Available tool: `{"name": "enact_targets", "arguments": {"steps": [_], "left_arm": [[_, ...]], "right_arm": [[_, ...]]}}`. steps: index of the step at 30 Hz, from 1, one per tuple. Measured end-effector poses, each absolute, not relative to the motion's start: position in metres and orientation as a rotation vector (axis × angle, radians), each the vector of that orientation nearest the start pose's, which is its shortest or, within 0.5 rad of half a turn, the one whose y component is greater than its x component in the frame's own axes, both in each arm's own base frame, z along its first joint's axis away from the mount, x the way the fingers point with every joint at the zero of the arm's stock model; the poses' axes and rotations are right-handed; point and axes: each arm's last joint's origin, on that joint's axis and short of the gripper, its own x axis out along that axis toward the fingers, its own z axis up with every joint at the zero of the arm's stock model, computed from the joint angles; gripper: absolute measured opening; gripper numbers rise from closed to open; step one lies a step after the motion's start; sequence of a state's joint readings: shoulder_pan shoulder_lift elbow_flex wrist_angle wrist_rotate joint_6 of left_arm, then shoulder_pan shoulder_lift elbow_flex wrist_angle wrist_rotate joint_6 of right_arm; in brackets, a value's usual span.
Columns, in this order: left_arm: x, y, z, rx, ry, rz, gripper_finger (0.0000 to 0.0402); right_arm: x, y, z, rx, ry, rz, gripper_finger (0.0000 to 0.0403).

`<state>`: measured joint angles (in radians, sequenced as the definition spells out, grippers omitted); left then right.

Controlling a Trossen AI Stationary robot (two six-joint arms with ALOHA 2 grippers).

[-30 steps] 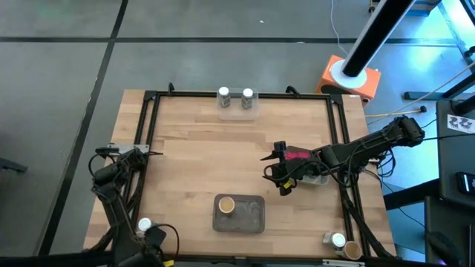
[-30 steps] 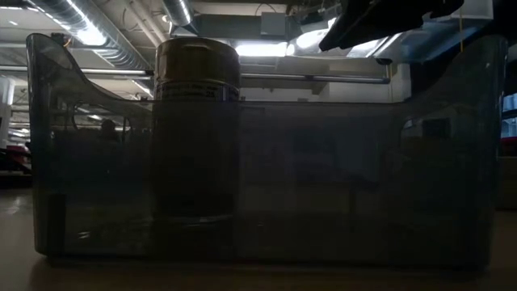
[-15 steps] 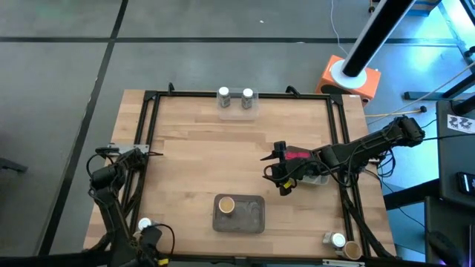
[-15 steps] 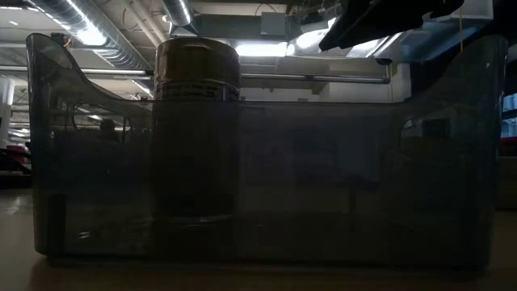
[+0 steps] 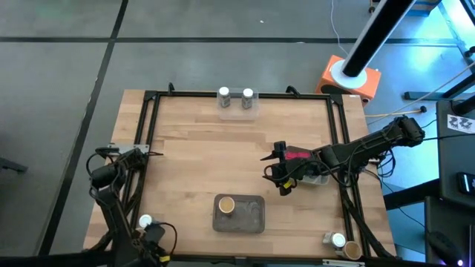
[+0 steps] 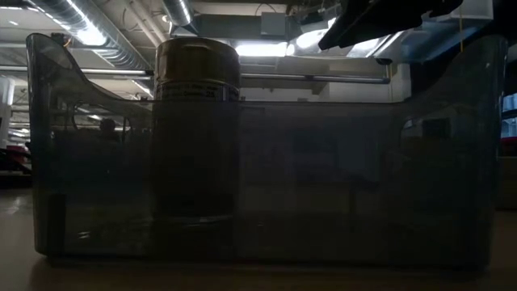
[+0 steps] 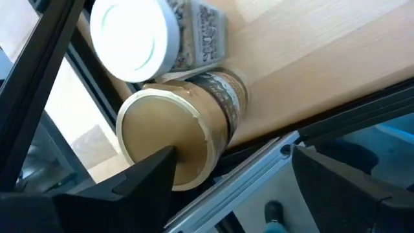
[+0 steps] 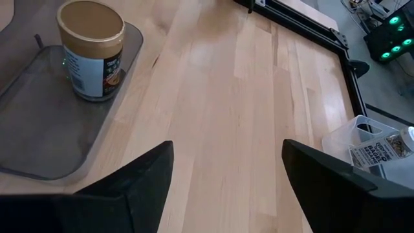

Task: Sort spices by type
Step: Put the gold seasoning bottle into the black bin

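Pale wood fills the high view: the left gripper (image 5: 152, 236) sits at the table's near left corner, just beside a white-capped jar (image 5: 144, 222), while the right gripper (image 5: 280, 172) hangs over the right half of the table (image 5: 193, 159), well apart from that corner. Two more white-capped jars (image 5: 235, 96) stand at the far edge, a tan-topped jar (image 5: 226, 205) stands in the grey tray (image 5: 252, 215) near the front, and another pair of jars (image 5: 344, 243) sits at the near right corner. The low view looks through the tray wall (image 6: 339, 186) and shows only the tan-topped jar upright inside, at the left of the picture. In the left wrist view the fingers (image 7: 139, 181) stand apart with nothing between them — right ahead lie a brown-topped jar (image 7: 174, 139) and the white-capped jar, touching each other, lids towards the camera, so their long axes run roughly along the gripper's line of approach; the brown lid is the nearer, almost at one fingertip. The right wrist view shows that gripper's fingers (image 8: 142, 178) also spread and empty, above bare wood, the tray and its jar off to one side. I judge the left arm far better placed for the corner pair, and it would likely have to close across a jar's body, not its lid.
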<state>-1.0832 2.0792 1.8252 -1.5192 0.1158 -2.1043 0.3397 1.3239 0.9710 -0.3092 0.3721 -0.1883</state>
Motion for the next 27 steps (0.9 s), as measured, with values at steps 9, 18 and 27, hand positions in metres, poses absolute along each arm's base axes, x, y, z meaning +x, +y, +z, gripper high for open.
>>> {"name": "enact_targets", "arguments": {"steps": [9, 18, 27], "left_arm": [[0.2, -0.324, 0.236, -0.631, 1.498, 0.964, 0.0295], [0.228, -0.303, 0.235, -0.604, 1.494, 0.961, 0.0295], [0.256, -0.294, 0.254, -0.572, 1.429, 0.814, 0.0296]], "right_arm": [[0.268, 0.084, 0.273, -0.409, 0.627, 0.026, 0.0289], [0.268, 0.084, 0.273, -0.408, 0.626, 0.026, 0.0289], [0.268, 0.083, 0.272, -0.411, 0.631, 0.027, 0.0289]]}}
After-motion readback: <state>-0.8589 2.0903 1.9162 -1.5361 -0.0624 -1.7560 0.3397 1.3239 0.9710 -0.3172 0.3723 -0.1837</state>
